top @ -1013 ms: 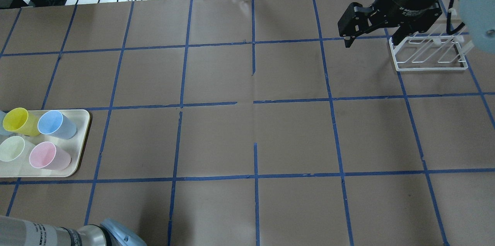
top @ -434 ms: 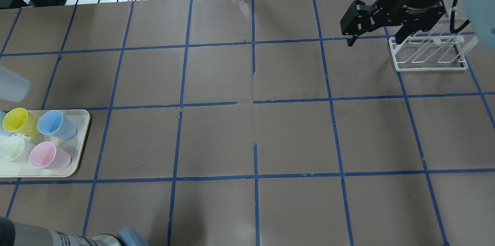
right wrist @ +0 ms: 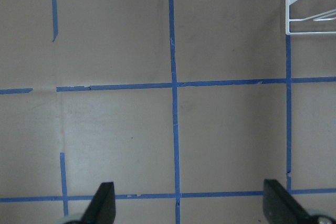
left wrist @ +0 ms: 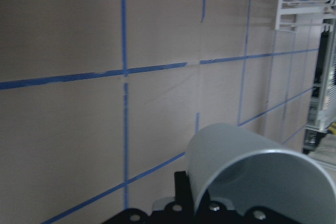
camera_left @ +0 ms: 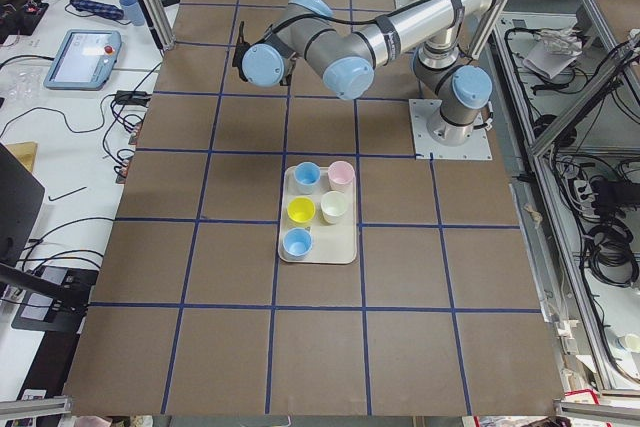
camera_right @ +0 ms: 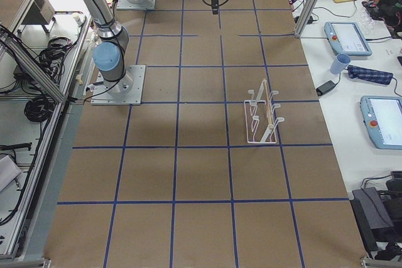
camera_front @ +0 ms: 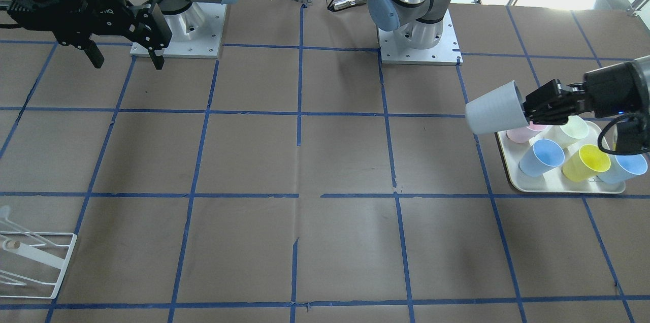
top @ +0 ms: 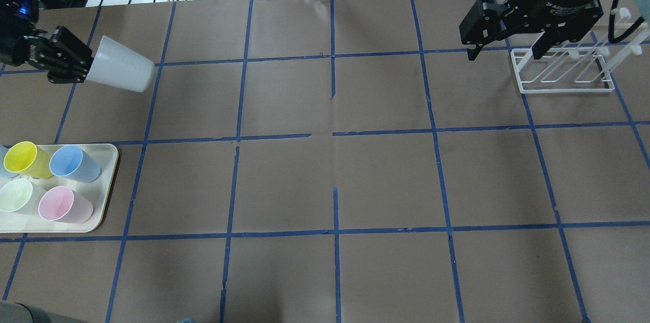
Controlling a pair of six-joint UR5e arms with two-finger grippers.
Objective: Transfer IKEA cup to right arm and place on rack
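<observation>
My left gripper (top: 76, 66) is shut on the rim of the light-grey IKEA cup (top: 122, 70) and holds it on its side, high above the table at the far left, its base pointing toward the table's middle. The cup also shows in the front-facing view (camera_front: 495, 108) with the left gripper (camera_front: 538, 107), and in the left wrist view (left wrist: 252, 174). My right gripper (top: 505, 46) is open and empty, hanging just left of the white wire rack (top: 563, 71). In the front-facing view the right gripper (camera_front: 124, 59) is at top left and the rack (camera_front: 30, 262) at bottom left.
A cream tray (top: 104, 193) at the left edge holds yellow (top: 23, 159), blue (top: 71, 163), pale green (top: 15, 196) and pink (top: 61, 204) cups. The brown table carries a blue tape grid. Cables and devices lie beyond the far edge.
My left arm has swung up from the near left corner, bringing the grey cup into view above the far left of the table. My right gripper has drifted slightly right, toward the rack.
</observation>
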